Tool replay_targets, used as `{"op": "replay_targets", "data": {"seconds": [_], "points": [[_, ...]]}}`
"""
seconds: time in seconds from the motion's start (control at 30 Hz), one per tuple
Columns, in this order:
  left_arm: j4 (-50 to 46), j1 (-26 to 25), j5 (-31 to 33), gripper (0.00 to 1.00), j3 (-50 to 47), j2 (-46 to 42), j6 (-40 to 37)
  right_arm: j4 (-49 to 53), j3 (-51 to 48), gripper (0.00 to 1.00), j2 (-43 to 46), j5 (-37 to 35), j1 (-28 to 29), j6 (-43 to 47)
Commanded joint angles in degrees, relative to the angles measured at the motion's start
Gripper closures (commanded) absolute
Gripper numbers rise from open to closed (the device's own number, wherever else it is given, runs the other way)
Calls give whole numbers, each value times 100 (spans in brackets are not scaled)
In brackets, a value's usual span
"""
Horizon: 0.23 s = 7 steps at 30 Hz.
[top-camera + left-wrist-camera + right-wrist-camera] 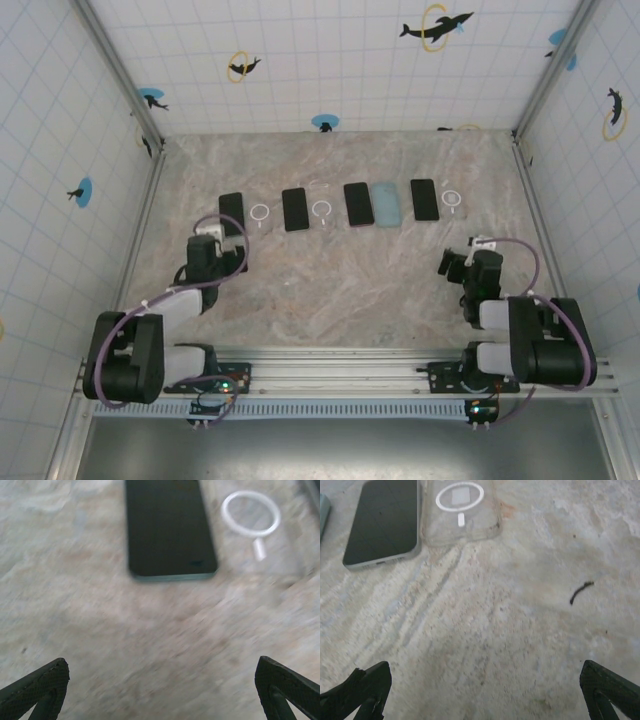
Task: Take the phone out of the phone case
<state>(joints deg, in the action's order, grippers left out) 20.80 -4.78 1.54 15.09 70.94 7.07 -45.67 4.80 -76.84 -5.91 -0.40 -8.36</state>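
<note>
Down at the near edge the two arm bases sit on the rail [330,378], and from overhead both arms reach up toward a row of items across the table [330,290]. The left gripper [222,232] hovers just short of the leftmost phone [231,210], which lies flat next to a left clear case [260,213]. The right gripper [452,262] hangs near the rightmost phone [424,199] and the right clear case [451,198]. Mid-row, a pale blue-green slab [386,203] lies against another dark phone; whether it is a bare case or holds a phone, I cannot tell.

Over to the left wrist: the left gripper [161,667] has its fingers [37,687] spread wide at the corners of the view, nothing between them but stone. Ahead, the leftmost phone [170,527] lies screen up, with the left clear case [252,517] and its white ring just beside it, apart.

Right wrist now: same story, the right gripper [485,671] gapes wide and empty. The rightmost phone [382,522] lies bare, touching the edge of the right clear case [460,510]. A dark speck [581,592] sits off to the side.

Phone and case side by side reads as a finished pull to me, and empty, spread jaws fit arms that have nothing to carry.
</note>
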Motion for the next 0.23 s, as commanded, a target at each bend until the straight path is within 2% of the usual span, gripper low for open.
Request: {"op": "replay_targets", "data": {"seconds": [0.0,0.1,0.2], "points": [[1596,247,-102,2,-373,166,-543,-1395,-102,1,-362,-243,-67,-34],[2236,470,-356,2,-542,428,-589,-1955,-273,1,-601,55,-181,-49],[2596,645,-547,2,-540,708,-581,-1806,-209,1,-605,-60,-69,29]]}}
